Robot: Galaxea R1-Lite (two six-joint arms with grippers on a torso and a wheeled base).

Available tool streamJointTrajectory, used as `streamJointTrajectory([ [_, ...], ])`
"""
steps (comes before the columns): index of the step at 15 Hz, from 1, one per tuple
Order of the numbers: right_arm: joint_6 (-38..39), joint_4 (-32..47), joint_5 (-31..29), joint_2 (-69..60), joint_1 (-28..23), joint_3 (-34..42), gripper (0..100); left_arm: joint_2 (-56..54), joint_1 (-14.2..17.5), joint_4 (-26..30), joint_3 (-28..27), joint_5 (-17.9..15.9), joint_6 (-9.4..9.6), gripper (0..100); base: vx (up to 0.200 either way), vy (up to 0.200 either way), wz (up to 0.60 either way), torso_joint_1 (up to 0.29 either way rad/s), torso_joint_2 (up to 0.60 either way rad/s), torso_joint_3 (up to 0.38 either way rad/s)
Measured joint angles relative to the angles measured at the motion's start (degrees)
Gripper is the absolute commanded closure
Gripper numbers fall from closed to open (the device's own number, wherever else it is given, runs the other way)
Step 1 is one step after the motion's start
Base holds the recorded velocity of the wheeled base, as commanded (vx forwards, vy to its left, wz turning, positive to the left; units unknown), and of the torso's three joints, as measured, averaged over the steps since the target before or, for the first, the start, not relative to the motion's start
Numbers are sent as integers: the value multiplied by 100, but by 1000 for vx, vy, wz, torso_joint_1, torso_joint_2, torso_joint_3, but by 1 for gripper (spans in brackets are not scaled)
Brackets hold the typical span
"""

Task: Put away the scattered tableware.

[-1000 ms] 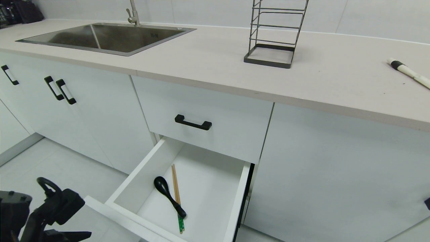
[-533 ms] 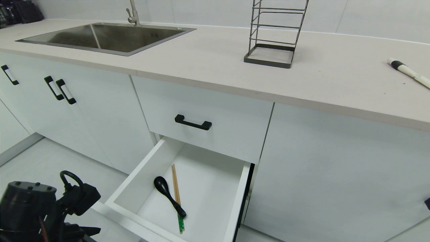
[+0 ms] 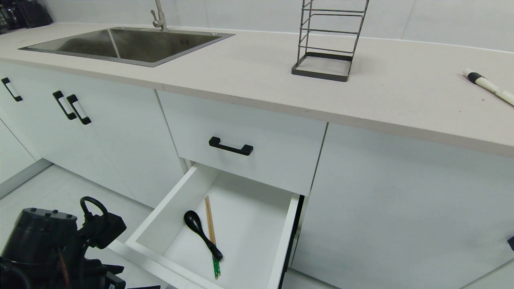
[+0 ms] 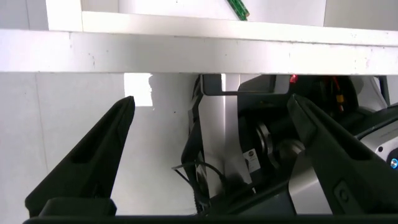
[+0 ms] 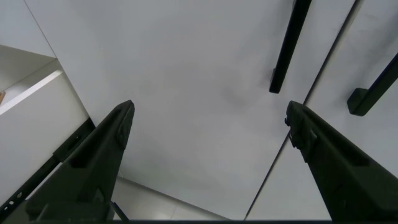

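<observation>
Open drawer (image 3: 286,237); left claw (image 4: 211,102) wide, empty, near its front; right claw (image 5: 209,107) wide too. Hard shove risks jolting spoon (image 3: 202,235), chopsticks (image 3: 207,208), snagging finger.

Bright, even, diffuse light throughout. Soft shadow darkens the open drawer (image 3: 249,224) toward its twelve o'clock end; the sink (image 3: 132,44) shows muted sheen.

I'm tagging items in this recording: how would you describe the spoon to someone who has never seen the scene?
Below the countertop, under the closed drawer with a black handle, a lower drawer stands open. On its white floor lies the black spoon, its handle crossing a pair of chopsticks. It is all black with a rounded bowl; the chopsticks are thin, wooden and green-tipped.
</observation>
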Motion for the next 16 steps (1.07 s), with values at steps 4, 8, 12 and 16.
streamJointTrajectory([
  [4,0,0,0,0,-5,0,0,118,0,0,-138,-2,6,0,0,0,0,0,0,0],
  [8,0,0,0,0,0,0,0,278,-11,-228,-204,-5,17,0,0,0,0,0,0,0],
  [12,-1,0,0,1,-5,0,0,477,-116,-474,-201,9,30,0,0,0,0,0,0,0],
  [16,-1,0,0,1,-2,0,0,779,-191,-1085,-204,82,95,0,0,0,0,0,0,0],
])
